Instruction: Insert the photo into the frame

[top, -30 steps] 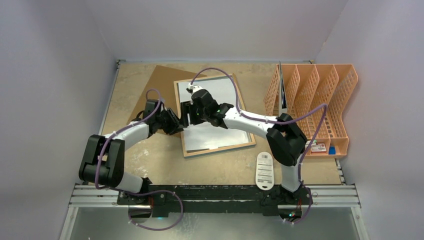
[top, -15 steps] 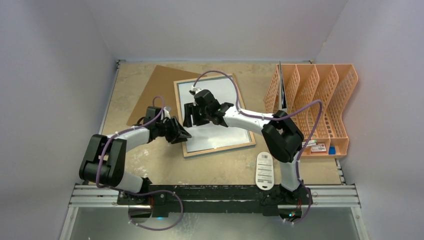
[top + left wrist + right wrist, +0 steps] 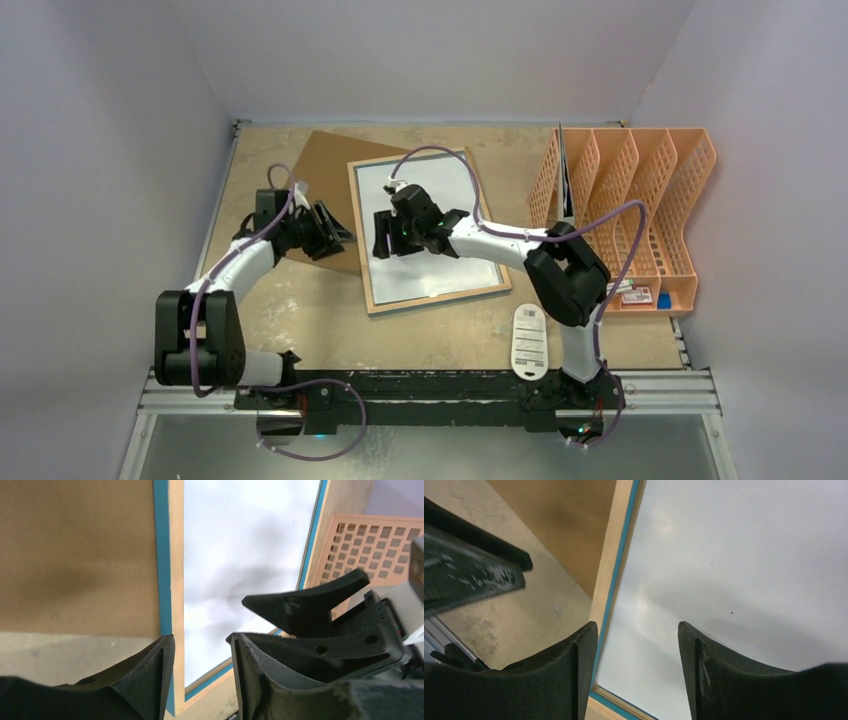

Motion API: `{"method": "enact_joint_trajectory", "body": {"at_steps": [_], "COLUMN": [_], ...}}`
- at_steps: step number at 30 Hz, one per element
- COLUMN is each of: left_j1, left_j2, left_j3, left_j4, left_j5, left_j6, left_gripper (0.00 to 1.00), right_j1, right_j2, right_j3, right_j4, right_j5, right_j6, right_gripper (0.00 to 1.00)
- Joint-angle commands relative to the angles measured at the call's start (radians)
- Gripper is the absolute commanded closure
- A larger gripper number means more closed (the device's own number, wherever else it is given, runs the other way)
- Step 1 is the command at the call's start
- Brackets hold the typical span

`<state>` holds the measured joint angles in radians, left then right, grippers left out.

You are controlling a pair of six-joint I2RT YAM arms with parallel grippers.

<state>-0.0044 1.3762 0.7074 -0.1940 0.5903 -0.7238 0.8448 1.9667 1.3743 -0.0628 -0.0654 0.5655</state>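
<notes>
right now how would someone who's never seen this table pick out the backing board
On the beige tabletop, look toward the far left corner. The brown cardboard backing board lies flat there, turned askew, partly under the light wood rectangular picture frame. It alone is plain brown, with no border.

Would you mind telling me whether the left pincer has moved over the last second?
Yes. The left pincer has pulled back leftward from the left edge of the frame and now sits over the brown backing board.
</notes>
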Motion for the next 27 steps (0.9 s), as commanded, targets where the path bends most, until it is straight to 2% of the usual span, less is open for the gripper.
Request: {"method": "enact_joint_trajectory", "body": {"at_steps": [1,7,11,14,16,23,27], "left_j1": [0.039,0.1,0.141,0.149,0.156,0.184,0.187], "left_j2": [0.031,0.14,0.222,0.26,0.293,0.368,0.37], "left_j3": [0.196,0.364,0.397,0.335,0.309,0.23,0.186], "left_j4": [-0.15,-0.184,-0.167,-0.06,-0.014,0.042,0.025], "left_j5": [-0.183,-0.424,-0.398,-0.308,-0.298,-0.4,-0.451], "left_j6": [0.171,0.243,0.188,0.128,0.09,-0.05,-0.068], "left_gripper": [0.5,0.41,0.41,0.47,0.51,0.61,0.63], "right_j1": [-0.003,0.003,0.021,0.036,0.051,0.063,0.064], "right_j2": [-0.04,0.034,0.104,0.169,0.219,0.39,0.494], "right_j3": [0.062,0.199,0.288,0.37,0.422,0.568,0.672], "right_j4": [0.03,0.059,0.12,0.137,0.14,0.182,0.148], "right_j5": [0.05,0.011,-0.027,-0.073,-0.085,0.037,0.119], "right_j6": [0.006,-0.022,-0.042,-0.06,-0.066,-0.062,-0.064], "right_gripper": [0.37,0.39,0.4,0.41,0.41,0.43,0.44]}}
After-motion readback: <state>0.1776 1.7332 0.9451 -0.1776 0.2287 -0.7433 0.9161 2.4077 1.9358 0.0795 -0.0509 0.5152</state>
